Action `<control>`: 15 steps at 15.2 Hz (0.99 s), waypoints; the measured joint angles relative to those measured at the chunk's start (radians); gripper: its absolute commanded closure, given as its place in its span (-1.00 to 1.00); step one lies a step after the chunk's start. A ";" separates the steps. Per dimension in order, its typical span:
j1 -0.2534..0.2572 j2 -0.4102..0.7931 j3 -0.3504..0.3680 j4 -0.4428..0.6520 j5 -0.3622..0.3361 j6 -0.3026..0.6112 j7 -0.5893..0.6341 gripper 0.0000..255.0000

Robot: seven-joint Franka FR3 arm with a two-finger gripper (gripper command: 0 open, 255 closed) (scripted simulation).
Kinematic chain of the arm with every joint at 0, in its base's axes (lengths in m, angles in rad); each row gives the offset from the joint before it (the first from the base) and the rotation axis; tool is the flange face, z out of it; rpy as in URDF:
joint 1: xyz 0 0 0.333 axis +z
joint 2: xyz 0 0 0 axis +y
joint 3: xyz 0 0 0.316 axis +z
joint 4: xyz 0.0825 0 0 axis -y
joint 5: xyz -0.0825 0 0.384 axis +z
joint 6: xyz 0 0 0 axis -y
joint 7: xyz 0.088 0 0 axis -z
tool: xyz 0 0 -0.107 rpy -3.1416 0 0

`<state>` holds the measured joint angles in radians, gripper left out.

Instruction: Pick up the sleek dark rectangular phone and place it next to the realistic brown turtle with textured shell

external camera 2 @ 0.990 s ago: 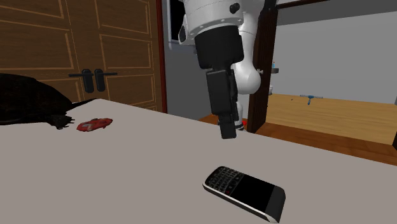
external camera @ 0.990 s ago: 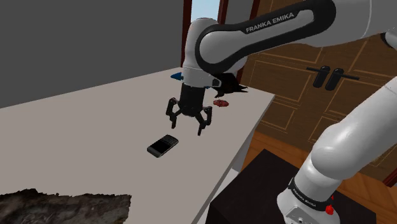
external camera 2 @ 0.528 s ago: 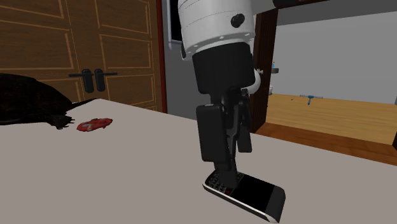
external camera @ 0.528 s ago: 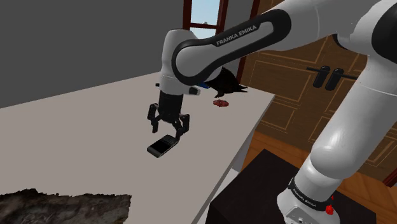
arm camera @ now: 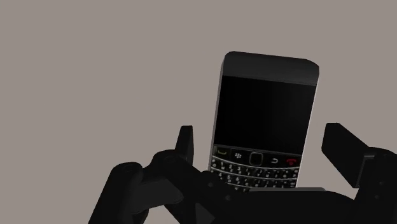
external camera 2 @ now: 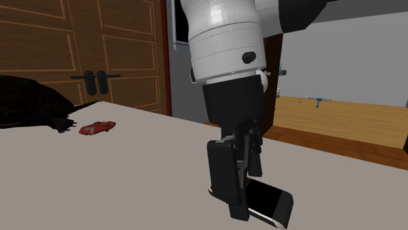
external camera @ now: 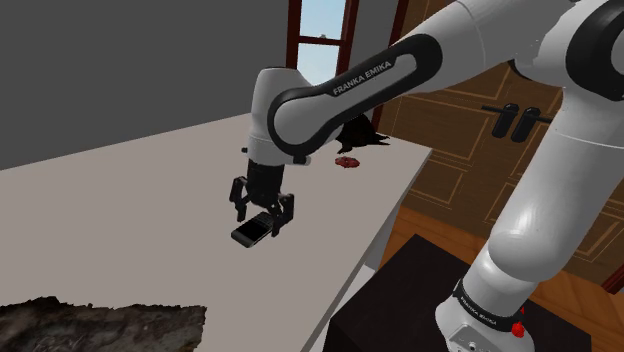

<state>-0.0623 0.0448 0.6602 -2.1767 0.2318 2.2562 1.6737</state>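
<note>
A pale grey table (external camera: 120, 200) spans the left and centre of the shoulder view and fills the lower half of the second exterior view (external camera 2: 131, 170). Brown panelled wooden doors (external camera: 470, 150) stand at the right of the shoulder view and at the upper left of the second exterior view (external camera 2: 65, 39). The white arm (external camera: 340, 90) rises from the black stand (external camera: 400, 300) at the lower right of the shoulder view and bends down toward the middle of the frame. In the second exterior view its wrist (external camera 2: 225, 39) drops from the top centre. A dark turtle (external camera: 358, 133) sits near the table's far edge, just above centre in the shoulder view, and at the left edge of the second exterior view (external camera 2: 26, 101). The black gripper (external camera: 260, 220) points down at the table, low over the phone (external camera: 253, 232), well apart from the turtle. In the wrist view the gripper (arm camera: 262, 149) has its jaws wide, one finger on each side of the phone (arm camera: 267, 95) at its keypad end, neither touching it. The phone lies flat on the table, dark screen up, at the lower centre of the second exterior view (external camera 2: 268, 199). A small red toy car (external camera: 347, 161) lies just beside the turtle (external camera 2: 97, 127).
</note>
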 measured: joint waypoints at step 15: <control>0.001 0.002 0.000 0.001 -0.002 0.002 0.002 1.00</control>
<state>-0.0616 0.0467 0.6606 -2.1757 0.2299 2.2583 1.6752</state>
